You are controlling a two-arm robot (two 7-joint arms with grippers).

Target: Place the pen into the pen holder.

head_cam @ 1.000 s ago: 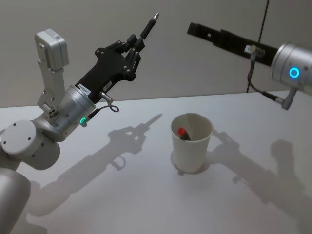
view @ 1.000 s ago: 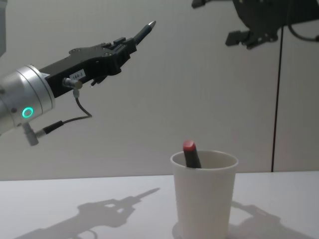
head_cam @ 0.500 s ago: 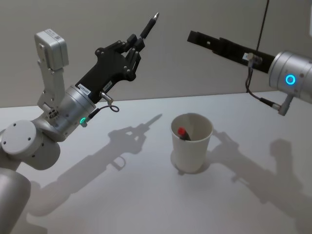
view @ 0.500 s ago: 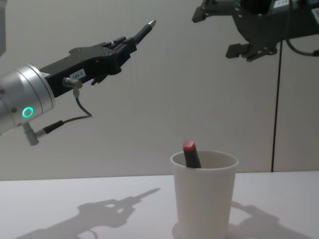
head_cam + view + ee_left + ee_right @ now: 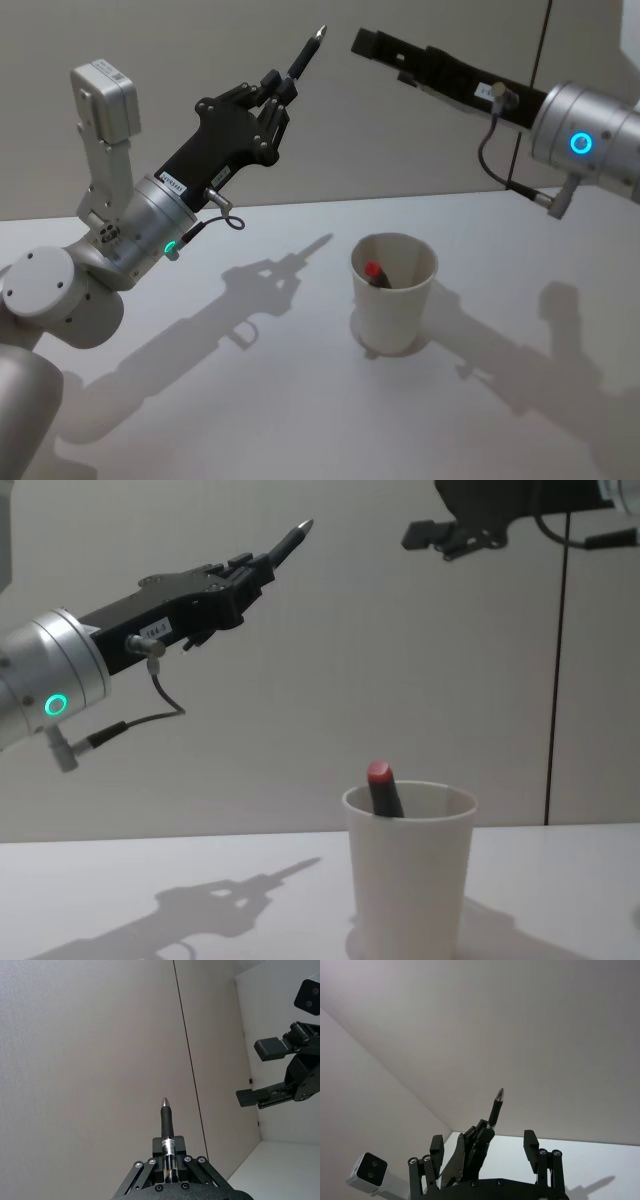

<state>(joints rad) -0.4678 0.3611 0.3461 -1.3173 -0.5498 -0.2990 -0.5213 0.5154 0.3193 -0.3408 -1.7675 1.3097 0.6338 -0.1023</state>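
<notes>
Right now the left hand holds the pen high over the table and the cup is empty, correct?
Not quite. The left hand does hold the pen high over the table, but the cup is not empty: the chest view shows a red-capped item leaning inside it.

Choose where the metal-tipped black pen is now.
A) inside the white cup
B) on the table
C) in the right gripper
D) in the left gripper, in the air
D: the left gripper is shut on the pen, held higher than the pen holder; the right gripper is open.
</notes>
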